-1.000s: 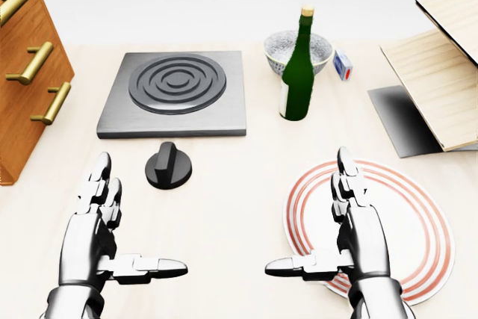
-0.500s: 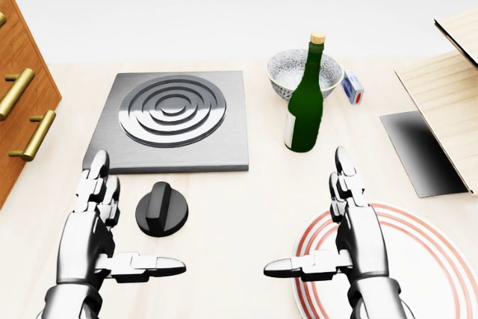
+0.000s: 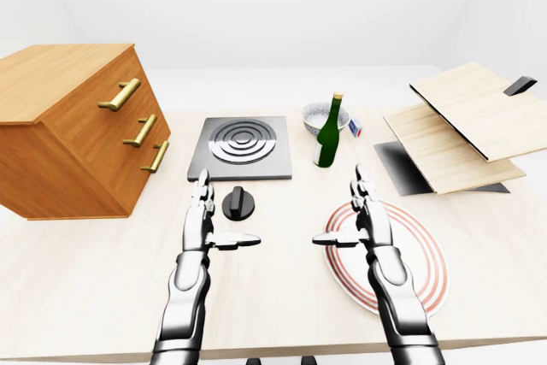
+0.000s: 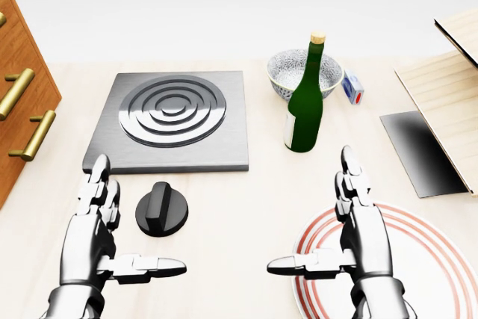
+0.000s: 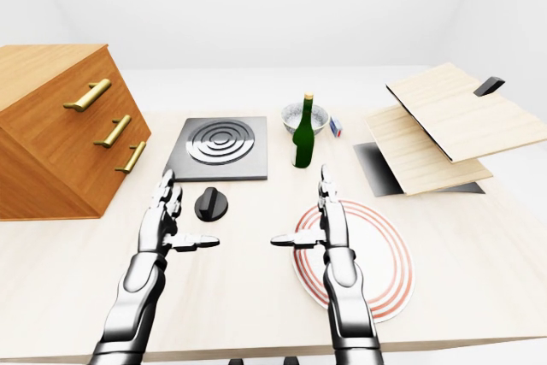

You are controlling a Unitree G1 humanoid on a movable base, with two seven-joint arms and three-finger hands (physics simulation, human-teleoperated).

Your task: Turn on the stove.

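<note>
A grey square stove plate (image 4: 172, 120) with raised dark rings lies on the pale table. Its black round knob (image 4: 161, 212) sits just below the plate in the head view. My left hand (image 4: 104, 240) is open, fingers straight and thumb out, just left of the knob and not touching it. My right hand (image 4: 345, 237) is open the same way, over the left edge of a white plate with red rings (image 4: 418, 259). Both hands hold nothing.
A green bottle (image 4: 306, 102) stands right of the stove, with a patterned bowl (image 4: 293, 69) behind it and a small blue-and-red box (image 4: 353, 87). A wooden drawer chest (image 3: 77, 130) stands at the left. Stacked wooden boards (image 3: 461, 126) lie at the right.
The camera has moved earlier, shifting the whole picture down and making it larger. Since half a second ago both hands have stayed nearly in place in the head view, still open.
</note>
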